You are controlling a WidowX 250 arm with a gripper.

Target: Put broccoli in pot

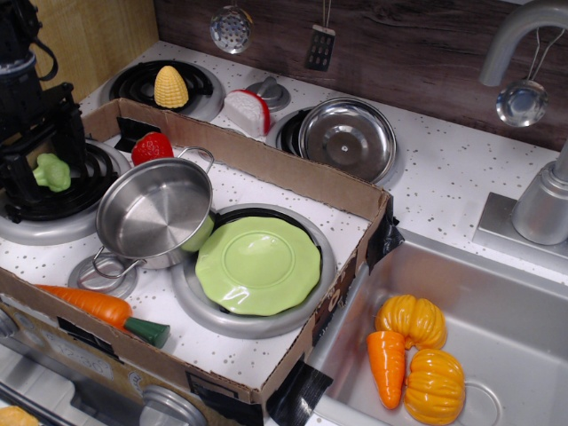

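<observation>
The broccoli (51, 171) is small and light green and lies on the black front-left burner (93, 169). My black gripper (44, 177) has come down over it, with one finger (74, 142) to its right and the other at its left. The jaws stand open around it, and I see no clear contact with it. The shiny steel pot (153, 211) stands tilted to the right of the burner, empty, with one loop handle at the front left and one at the back.
A light-green plate (257, 264) lies right of the pot, partly under it. A red strawberry (152, 147) sits behind the pot and a carrot (102, 308) in front. A cardboard wall (266, 164) rings the area. A steel lid (348, 139), corn (171, 87) and a sink (515, 302) with vegetables lie beyond.
</observation>
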